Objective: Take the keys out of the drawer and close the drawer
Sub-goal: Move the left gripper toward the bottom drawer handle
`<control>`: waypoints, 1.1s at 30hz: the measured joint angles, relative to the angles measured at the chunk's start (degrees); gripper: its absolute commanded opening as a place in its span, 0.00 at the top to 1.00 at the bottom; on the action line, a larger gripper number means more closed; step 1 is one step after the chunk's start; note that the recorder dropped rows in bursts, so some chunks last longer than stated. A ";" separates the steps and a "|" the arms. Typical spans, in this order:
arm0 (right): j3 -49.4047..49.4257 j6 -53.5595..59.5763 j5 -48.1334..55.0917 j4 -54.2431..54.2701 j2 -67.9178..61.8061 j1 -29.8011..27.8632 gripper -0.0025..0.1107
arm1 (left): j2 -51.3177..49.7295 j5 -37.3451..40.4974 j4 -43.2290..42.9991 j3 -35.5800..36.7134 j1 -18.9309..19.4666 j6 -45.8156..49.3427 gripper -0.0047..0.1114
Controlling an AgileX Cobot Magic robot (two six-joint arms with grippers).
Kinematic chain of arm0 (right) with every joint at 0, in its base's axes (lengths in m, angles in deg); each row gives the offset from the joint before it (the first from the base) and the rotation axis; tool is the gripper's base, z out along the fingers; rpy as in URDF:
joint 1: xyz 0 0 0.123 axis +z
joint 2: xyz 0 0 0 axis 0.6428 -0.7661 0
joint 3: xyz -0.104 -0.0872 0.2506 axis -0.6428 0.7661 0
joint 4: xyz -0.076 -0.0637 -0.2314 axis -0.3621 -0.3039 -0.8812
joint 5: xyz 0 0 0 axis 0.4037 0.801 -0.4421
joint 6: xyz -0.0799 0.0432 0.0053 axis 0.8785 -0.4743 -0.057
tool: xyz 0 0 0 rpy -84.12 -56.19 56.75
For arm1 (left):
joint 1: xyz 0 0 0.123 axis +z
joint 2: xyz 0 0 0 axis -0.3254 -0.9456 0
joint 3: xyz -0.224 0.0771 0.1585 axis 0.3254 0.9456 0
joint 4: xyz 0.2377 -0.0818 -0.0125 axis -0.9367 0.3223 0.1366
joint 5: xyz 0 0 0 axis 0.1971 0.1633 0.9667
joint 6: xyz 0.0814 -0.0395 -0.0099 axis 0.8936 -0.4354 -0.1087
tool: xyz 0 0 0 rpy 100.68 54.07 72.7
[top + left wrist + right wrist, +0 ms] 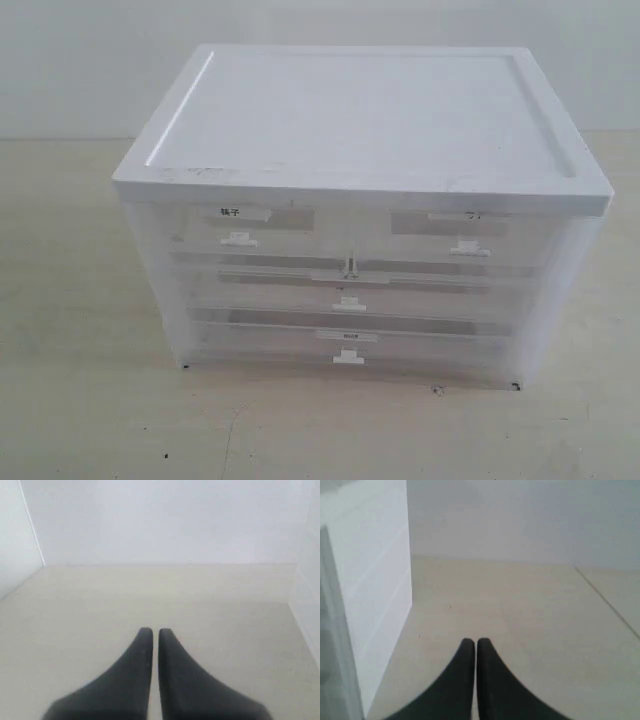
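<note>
A white-topped translucent cabinet [360, 130] stands in the middle of the exterior view. Its lowest tier is the full-width drawer [260, 345], pushed in flush, with a small white handle [348, 357] at its centre. The keys are hidden; nothing blue or metallic shows through the plastic. Neither arm appears in the exterior view. My left gripper [151, 631] is shut with nothing between its black fingers, over bare beige tabletop. My right gripper [471, 642] is also shut and empty, with the cabinet's side wall [375, 600] close beside it.
Above the bottom drawer sit another full-width drawer [350, 300] and two half-width labelled drawers [240, 225]. The cabinet rests on a beige table [80, 400]. A pale wall [80, 60] rises behind. A white edge of the cabinet [307, 595] shows in the left wrist view.
</note>
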 measured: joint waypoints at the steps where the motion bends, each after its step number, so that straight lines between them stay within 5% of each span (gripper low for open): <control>1: 0.00 0.00 -2.01 -0.28 0.00 0.00 0.98 | 0.00 -1.12 0.00 0.00 0.00 0.13 0.92; 7: 0.00 -4.83 -28.17 -0.73 0.00 0.00 0.98 | 0.00 -12.30 4.70 0.00 0.00 -2.78 0.92; 12: -0.12 -26.64 -38.75 -4.25 -0.16 0.00 0.98 | 0.00 -23.30 7.77 0.00 0.00 -28.39 0.92; 14: -2.37 -38.59 -36.97 -14.37 -3.65 0.00 0.98 | -0.14 -28.17 -4.42 0.00 -0.39 -42.74 0.92; 17: -9.73 -57.62 -41.53 -36.16 -14.17 -0.09 0.98 | -5.88 -44.91 -36.14 -2.81 -1.59 -69.17 0.92; 19: -15.04 -67.47 -46.39 -48.26 -23.12 -0.09 0.98 | -12.89 -53.48 -53.70 -8.44 -1.59 -78.77 0.92; 27: -22.44 -71.23 -60.44 -60.38 -48.47 -0.09 0.98 | -34.97 -79.59 -73.17 -12.66 -1.59 -75.14 0.92; 33: -24.59 -64.63 -62.25 -57.82 -60.37 -0.09 0.98 | -51.78 -82.80 -75.03 -9.08 -5.12 -59.22 0.92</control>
